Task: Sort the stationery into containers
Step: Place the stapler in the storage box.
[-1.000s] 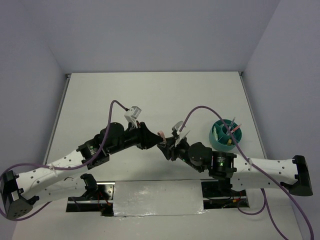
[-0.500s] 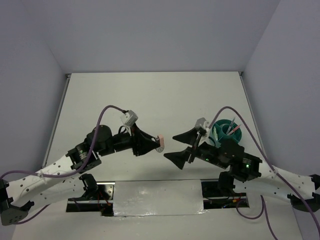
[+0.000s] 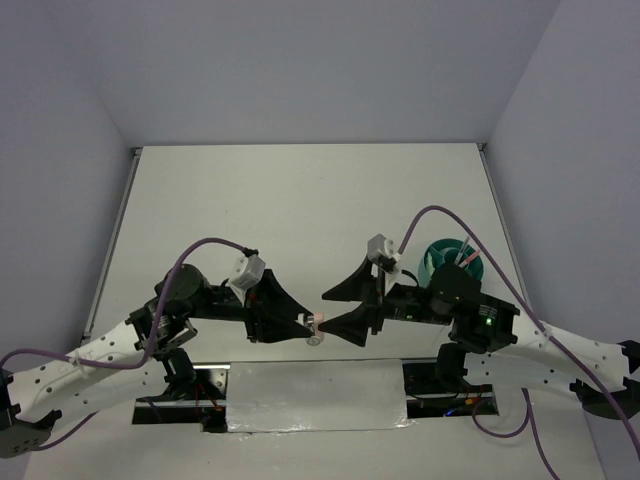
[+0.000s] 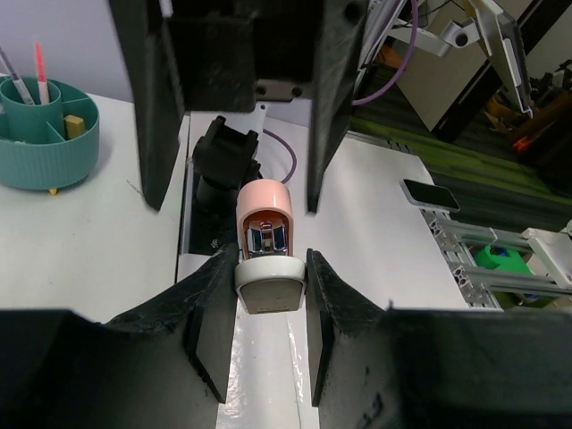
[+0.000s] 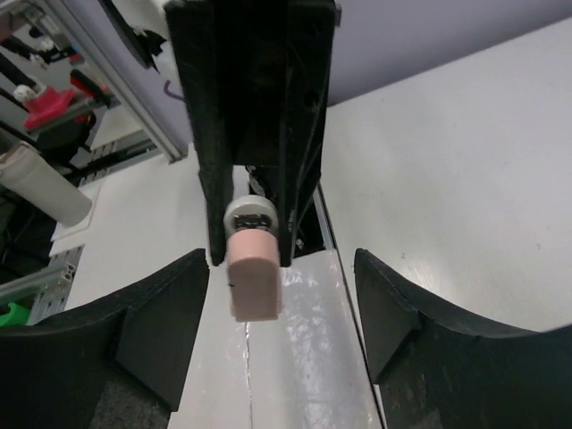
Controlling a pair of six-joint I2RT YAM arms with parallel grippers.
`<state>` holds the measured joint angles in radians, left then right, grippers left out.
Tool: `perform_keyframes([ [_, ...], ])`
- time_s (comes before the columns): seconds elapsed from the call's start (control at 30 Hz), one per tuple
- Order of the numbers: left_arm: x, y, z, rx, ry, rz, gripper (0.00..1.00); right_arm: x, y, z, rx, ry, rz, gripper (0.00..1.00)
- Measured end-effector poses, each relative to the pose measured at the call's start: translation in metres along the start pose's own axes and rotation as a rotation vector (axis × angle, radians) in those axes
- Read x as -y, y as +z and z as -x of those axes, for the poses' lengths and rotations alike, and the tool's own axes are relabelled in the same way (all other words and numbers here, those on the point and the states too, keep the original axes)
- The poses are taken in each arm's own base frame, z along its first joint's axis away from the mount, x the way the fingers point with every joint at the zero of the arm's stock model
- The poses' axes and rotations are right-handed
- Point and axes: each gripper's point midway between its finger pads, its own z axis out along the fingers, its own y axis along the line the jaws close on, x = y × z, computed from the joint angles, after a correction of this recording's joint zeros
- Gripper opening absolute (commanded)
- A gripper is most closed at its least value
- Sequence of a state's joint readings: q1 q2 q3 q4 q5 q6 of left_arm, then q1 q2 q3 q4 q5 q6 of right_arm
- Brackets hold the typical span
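My left gripper (image 3: 306,326) is shut on the pink-white mini stapler (image 3: 315,328) and holds it out level above the table's near edge. In the left wrist view the stapler (image 4: 266,246) sits clamped between my fingers (image 4: 214,304). My right gripper (image 3: 330,308) is open and faces the stapler, its jaws standing on either side of the tip without touching. In the right wrist view the stapler (image 5: 255,273) hangs between my spread fingers (image 5: 161,322). The teal cup (image 3: 434,262) stands at the right, partly hidden by the right arm. In the left wrist view the cup (image 4: 45,147) holds a grey pen (image 4: 11,70), a pink-red pen (image 4: 39,64) and a yellow-brown block (image 4: 76,119).
A shiny silver plate (image 3: 315,395) lies between the arm bases at the near edge. Purple cables (image 3: 205,245) loop over both arms. Grey walls close in the white table (image 3: 300,190) on three sides.
The two grippers, close together a second ago, are still close. My left gripper carried the stapler toward the near edge. My right gripper opened, rose and swung in to face it.
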<state>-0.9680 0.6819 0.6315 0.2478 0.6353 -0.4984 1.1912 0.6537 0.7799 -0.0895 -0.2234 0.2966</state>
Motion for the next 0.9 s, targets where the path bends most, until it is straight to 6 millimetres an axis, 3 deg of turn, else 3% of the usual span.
perform_keyframes([
  [0.13,0.003,-0.001,0.000,-0.004,0.007,-0.014,0.00,0.003,0.012,-0.014,-0.051,0.025,0.005,0.66],
  [0.3,0.004,-0.001,0.000,-0.003,0.025,-0.020,0.00,-0.006,0.015,-0.010,-0.040,0.041,0.054,0.52],
  [0.33,0.004,-0.001,0.000,-0.003,0.028,-0.022,0.00,-0.009,0.015,-0.008,-0.031,0.044,0.067,0.39],
  [0.47,0.004,0.000,0.000,-0.002,0.032,-0.023,0.00,-0.015,0.015,-0.004,-0.016,0.048,0.101,0.06],
  [0.67,0.000,0.000,-0.002,-0.007,0.026,-0.007,0.00,-0.015,0.014,-0.006,-0.012,0.051,0.105,0.00],
  [0.73,-0.003,-0.001,-0.002,-0.006,0.022,0.015,0.34,-0.013,0.014,-0.008,-0.006,0.050,0.097,0.00],
  [0.77,-0.006,-0.001,-0.003,-0.005,0.017,0.037,0.63,-0.011,0.014,-0.009,-0.004,0.049,0.088,0.00],
  [0.8,-0.011,-0.001,-0.002,-0.002,0.021,0.069,0.99,-0.007,0.014,-0.010,-0.001,0.050,0.073,0.00],
  [0.9,-0.040,-0.005,0.003,0.015,-0.004,0.249,0.99,0.006,0.009,-0.016,0.004,0.046,0.006,0.00],
])
